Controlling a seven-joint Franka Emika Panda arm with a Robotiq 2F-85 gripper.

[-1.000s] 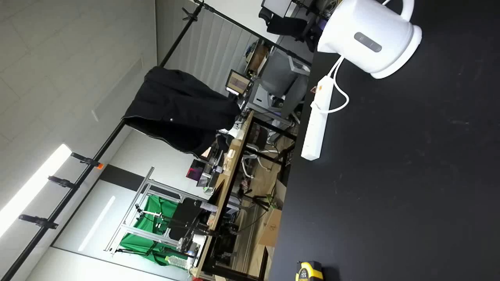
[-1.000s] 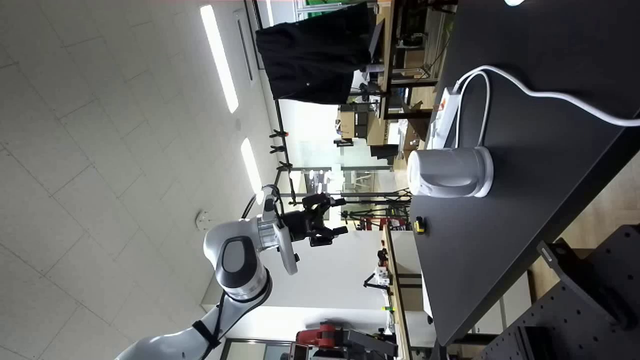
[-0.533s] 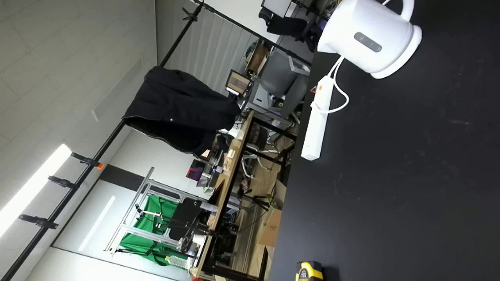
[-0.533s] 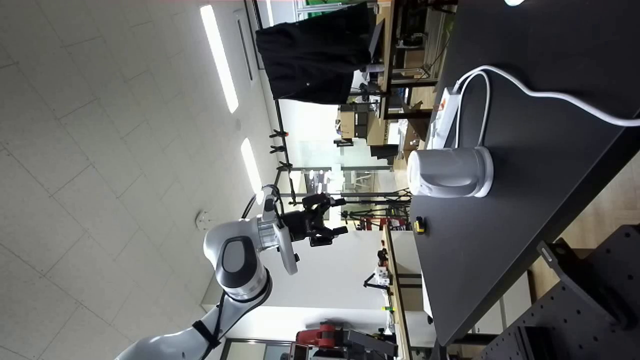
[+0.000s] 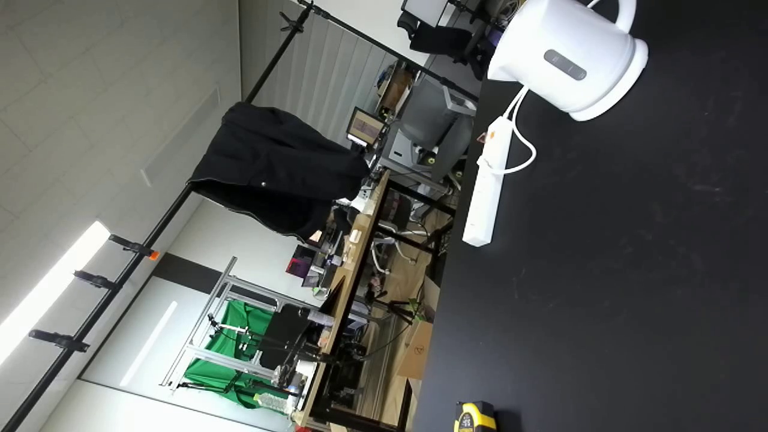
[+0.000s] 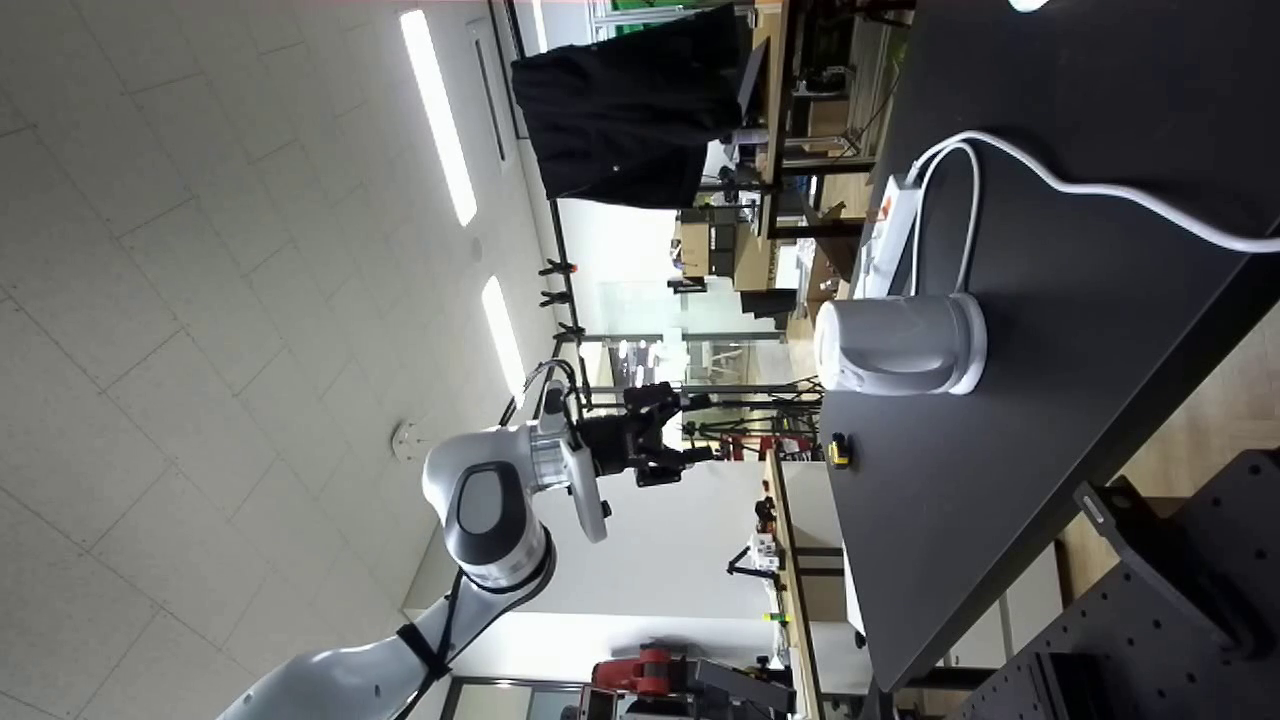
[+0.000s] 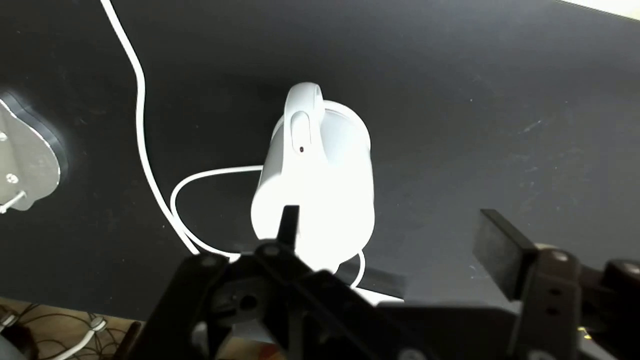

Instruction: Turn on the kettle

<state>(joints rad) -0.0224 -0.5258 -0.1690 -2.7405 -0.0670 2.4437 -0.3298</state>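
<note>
Lowered slightly since the earlier frame, the gripper [image 6: 702,428] gapes wide, holding nothing; below and to one side stands the white, rounded, loop-handled kettle [image 7: 325,190], upright on the bench [image 7: 450,125].

Glossy white arm [image 6: 490,602], dark grey oval joint cap [image 6: 481,502], black strap [image 6: 424,650], screw-dotted black fingers [image 7: 551,300]

kettle [image 7: 322,182]: centre, on bench [image 7: 450,110], handle [image 7: 303,107] toward 12 o'clock
end effector [image 7: 396,240]: 5 o'clock, jaws apart
cable [image 7: 141,130]: 9 o'clock
</note>
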